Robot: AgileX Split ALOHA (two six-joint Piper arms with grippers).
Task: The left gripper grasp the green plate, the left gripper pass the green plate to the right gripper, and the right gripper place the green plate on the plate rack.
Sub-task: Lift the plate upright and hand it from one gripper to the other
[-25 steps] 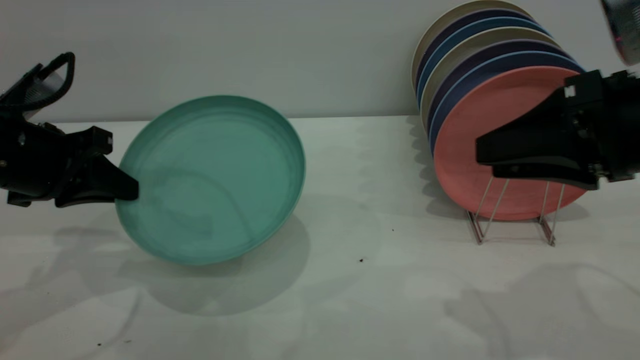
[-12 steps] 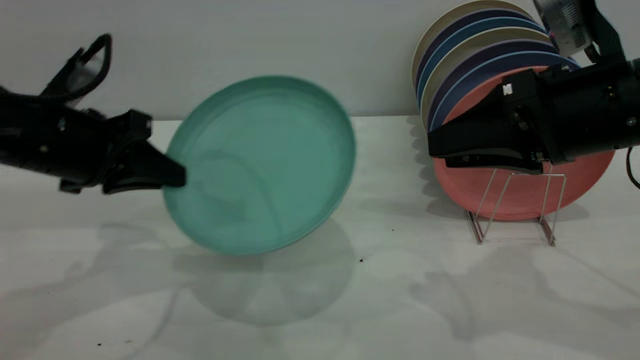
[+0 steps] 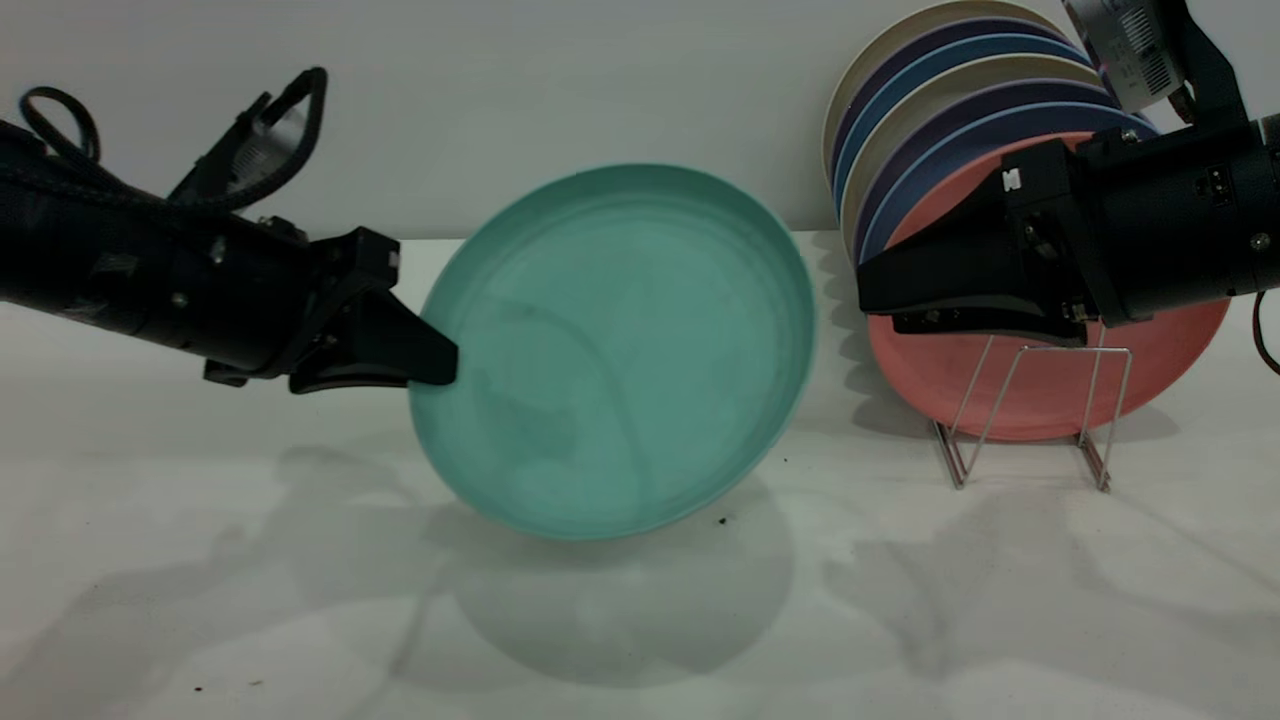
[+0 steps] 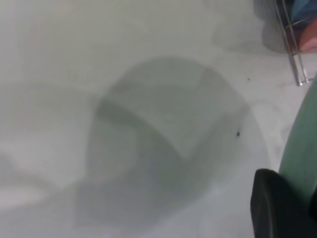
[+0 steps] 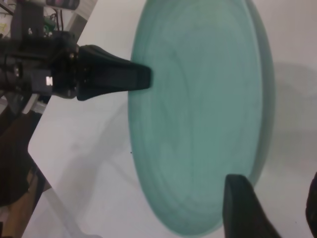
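The green plate (image 3: 620, 350) hangs tilted above the table, its hollow face toward the exterior camera. My left gripper (image 3: 440, 365) is shut on its left rim; in the left wrist view one black finger (image 4: 277, 208) presses against the plate's edge (image 4: 302, 144). My right gripper (image 3: 868, 295) hovers just right of the plate's right rim, a small gap away, in front of the plate rack (image 3: 1030, 400). In the right wrist view my right gripper (image 5: 275, 208) is open, and the plate's near rim (image 5: 265, 124) lies just ahead of its fingers (image 5: 242, 208).
Several plates stand upright in the wire rack at the back right, a salmon-pink plate (image 3: 1040, 390) foremost. The rack's front loops (image 3: 1105, 400) hold nothing. A pale wall runs behind the white table (image 3: 640, 620). Small dark specks (image 3: 722, 520) dot the tabletop.
My left arm has carried the green plate rightward and slightly higher, closing most of the gap to the right gripper. The right gripper moved left a second ago and has held still since.
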